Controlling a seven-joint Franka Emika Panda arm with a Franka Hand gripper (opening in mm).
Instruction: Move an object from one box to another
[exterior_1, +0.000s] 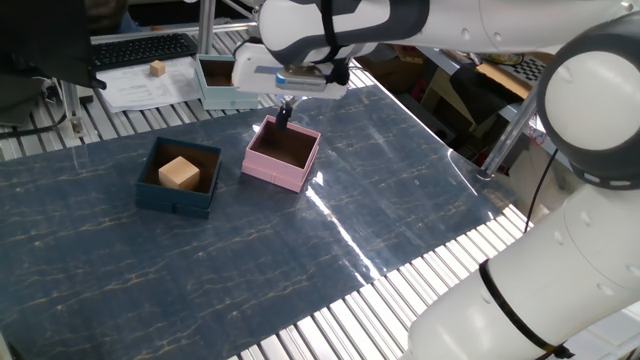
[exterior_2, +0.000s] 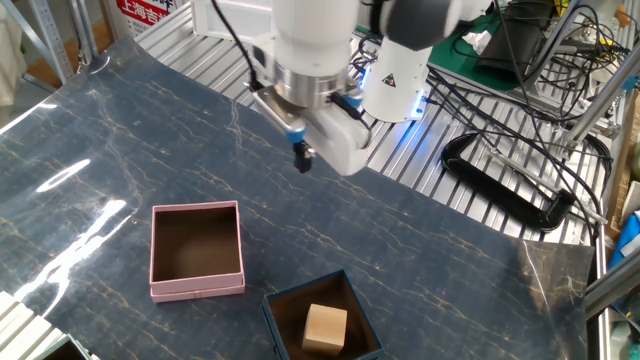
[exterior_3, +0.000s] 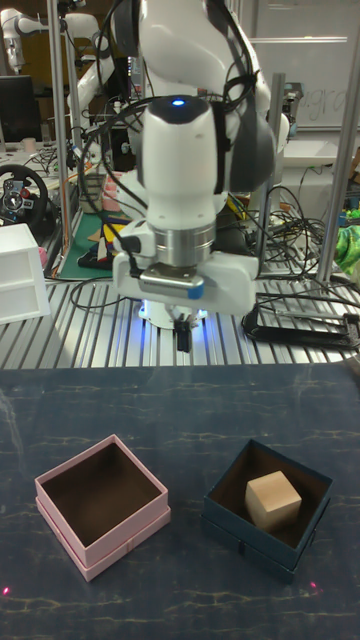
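The light tan wooden cube (exterior_1: 180, 172) (exterior_2: 325, 328) (exterior_3: 273, 500) sits inside the navy-blue box (exterior_1: 175, 204) (exterior_2: 272, 312) (exterior_3: 238, 530). Beside it stands the pink box (exterior_1: 272, 172) (exterior_2: 196, 288) (exterior_3: 110, 556), whose dark brown inside holds nothing. My gripper (exterior_1: 284, 115) (exterior_2: 302, 158) (exterior_3: 183, 338) hangs in the air above the mat, beyond the pink box's far side, pointing down. Its fingers look pressed together with nothing between them. It is apart from both boxes and from the cube.
A light teal box (exterior_1: 215, 95) stands at the back on the slatted table. A small tan block (exterior_1: 157, 68) lies on papers near a keyboard (exterior_1: 140, 48). Black cables (exterior_2: 510, 190) lie beside the robot base. The dark marbled mat (exterior_1: 330, 210) covers the work area.
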